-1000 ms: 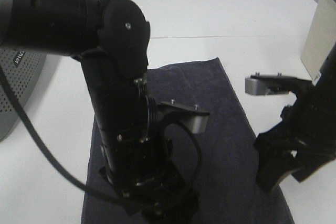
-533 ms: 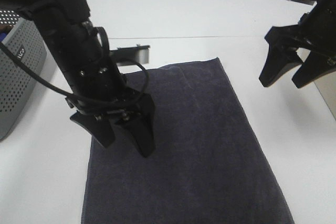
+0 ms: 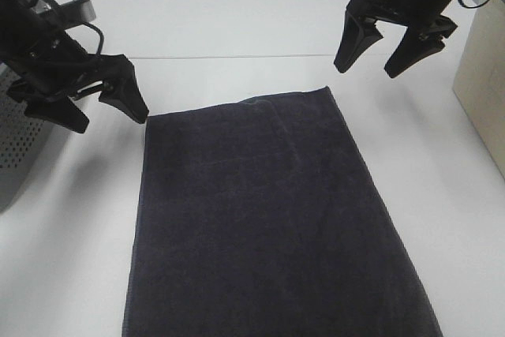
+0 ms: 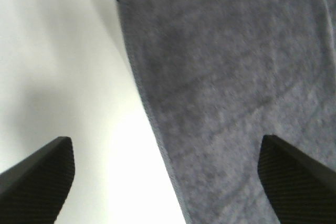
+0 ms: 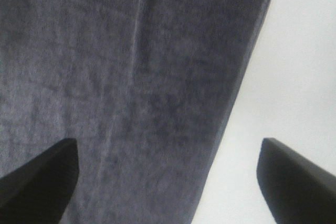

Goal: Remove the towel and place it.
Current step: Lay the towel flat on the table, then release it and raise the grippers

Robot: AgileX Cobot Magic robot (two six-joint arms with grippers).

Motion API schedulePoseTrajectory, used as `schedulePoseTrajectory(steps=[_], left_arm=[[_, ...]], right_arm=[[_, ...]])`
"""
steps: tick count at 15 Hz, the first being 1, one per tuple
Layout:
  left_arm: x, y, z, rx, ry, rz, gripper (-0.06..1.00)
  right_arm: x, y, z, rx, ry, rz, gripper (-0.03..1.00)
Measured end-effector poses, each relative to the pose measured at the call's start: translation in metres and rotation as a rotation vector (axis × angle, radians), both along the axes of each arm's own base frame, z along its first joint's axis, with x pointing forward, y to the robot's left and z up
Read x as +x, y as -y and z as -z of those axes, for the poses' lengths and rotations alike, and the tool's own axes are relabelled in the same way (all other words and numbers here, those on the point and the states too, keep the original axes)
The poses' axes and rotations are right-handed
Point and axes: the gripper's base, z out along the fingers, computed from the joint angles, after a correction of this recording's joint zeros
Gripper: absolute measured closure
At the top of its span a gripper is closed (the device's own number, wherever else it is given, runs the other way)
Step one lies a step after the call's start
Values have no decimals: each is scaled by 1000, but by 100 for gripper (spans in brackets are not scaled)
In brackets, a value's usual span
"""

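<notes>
The towel (image 3: 268, 219) lies spread flat on the white table (image 3: 237, 29), in the middle of the scene. Its long sides run from far to near, and its near end passes out of the high view. Nothing grips it. Judging by this, the work is not done yet, and the open claws are moving to the towel's far corners to grasp it.

The left claw (image 3: 110, 120) hangs just left of the towel's far left corner. It is open, with its 2 fingers spread wide and nothing between them. The right claw (image 3: 367, 69) hovers above the table beyond the far right corner. It is also open and empty. Both wrist views show bare fingertips far apart, with towel and table below them.

One shallow crease (image 3: 272, 112) rises near the far edge, and the rest of the visible cloth is smooth. Whether the near hem lies flat cannot be told, since it is out of frame.

The grey perforated basket (image 3: 20, 140) stands at the left edge, apart from the towel and close behind the left arm. A beige box (image 3: 483, 84) stands at the right edge, well clear of the cloth. Nothing rests on the towel or blocks it. The basket beside the left arm and the box beside the right arm are the only things a moving arm might brush.
</notes>
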Motion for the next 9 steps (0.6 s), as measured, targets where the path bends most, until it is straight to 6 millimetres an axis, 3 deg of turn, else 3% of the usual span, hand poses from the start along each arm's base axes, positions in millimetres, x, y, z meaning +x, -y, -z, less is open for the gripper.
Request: schedulePoseTrajectory(steps=[2, 4, 9], left_arm=[[13, -23, 4, 0, 48, -77, 5], [27, -28, 19, 4, 48, -63, 5], [79, -17, 57, -120, 65, -78, 5]], right_arm=[[32, 2, 17, 53, 30, 17, 9], [57, 12, 36, 84, 53, 47, 9], [80, 29, 80, 120, 29, 91, 11]])
